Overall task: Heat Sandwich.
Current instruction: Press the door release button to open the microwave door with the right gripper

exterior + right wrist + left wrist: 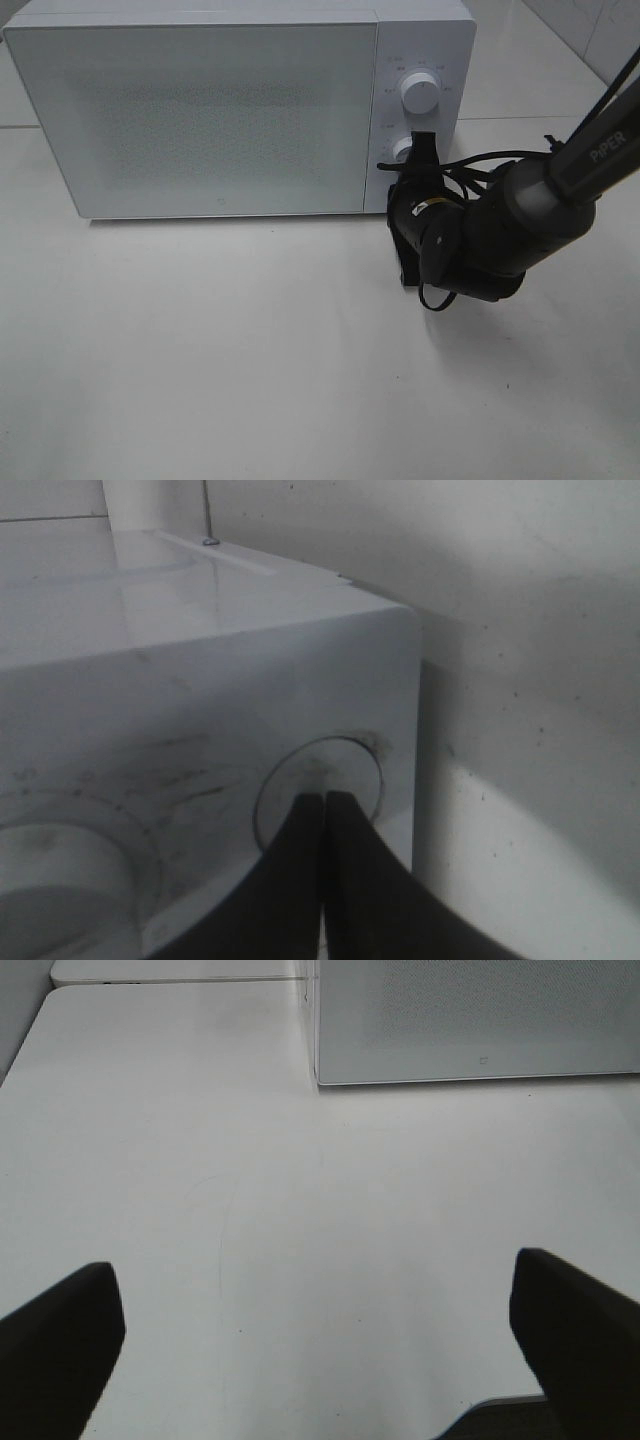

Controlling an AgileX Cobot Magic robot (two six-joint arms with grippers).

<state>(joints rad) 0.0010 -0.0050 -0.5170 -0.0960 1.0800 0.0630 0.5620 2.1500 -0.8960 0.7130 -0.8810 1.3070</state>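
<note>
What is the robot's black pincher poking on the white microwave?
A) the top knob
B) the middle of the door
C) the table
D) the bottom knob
D: the right gripper, with its jaws shut, has its tips at the bottom knob; the top knob stands clear above it, and the door and table are untouched.

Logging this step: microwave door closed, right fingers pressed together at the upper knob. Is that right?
No. The right fingers are at the lower knob, not the upper knob; the exterior high view shows it. The microwave door is closed, fingers together.
</note>
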